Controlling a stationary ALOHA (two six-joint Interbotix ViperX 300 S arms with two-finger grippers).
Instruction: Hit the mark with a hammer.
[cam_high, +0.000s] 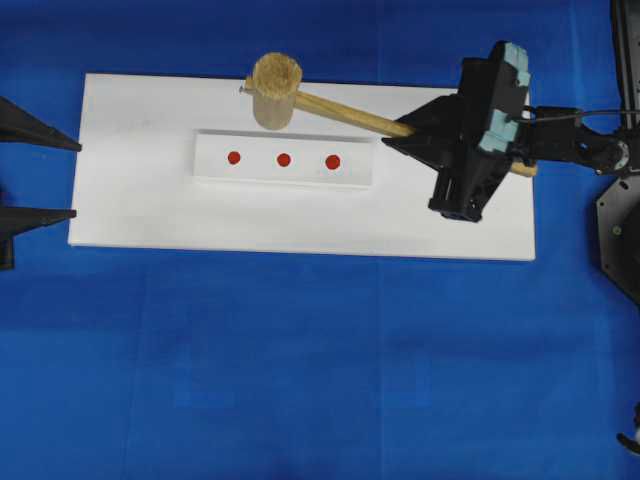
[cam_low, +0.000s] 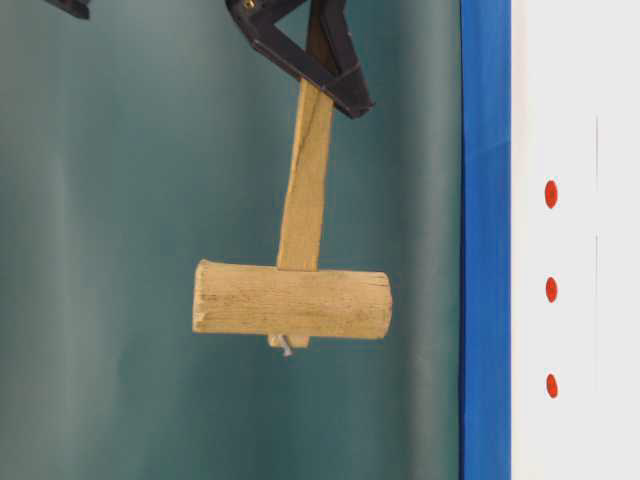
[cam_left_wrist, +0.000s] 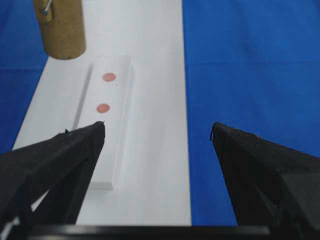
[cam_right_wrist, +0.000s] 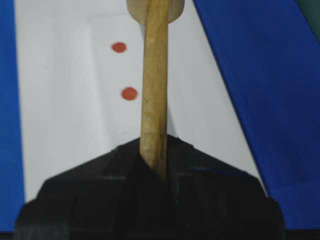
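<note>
Hammer (cam_high: 276, 88) handle clenched in right hand (cam_high: 405, 132), left hand (cam_left_wrist: 157, 137) spread wide, empty

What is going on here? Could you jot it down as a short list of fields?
right gripper: shut on the hammer's handle
hammer: held up off the board, head beside the white strip, not over a dot
mark: largest red dot, at the strip's end nearest the right gripper, uncovered
white strip: raised, bearing three red dots
left gripper: open, empty, at the board's far end
white board: on blue cloth
</note>
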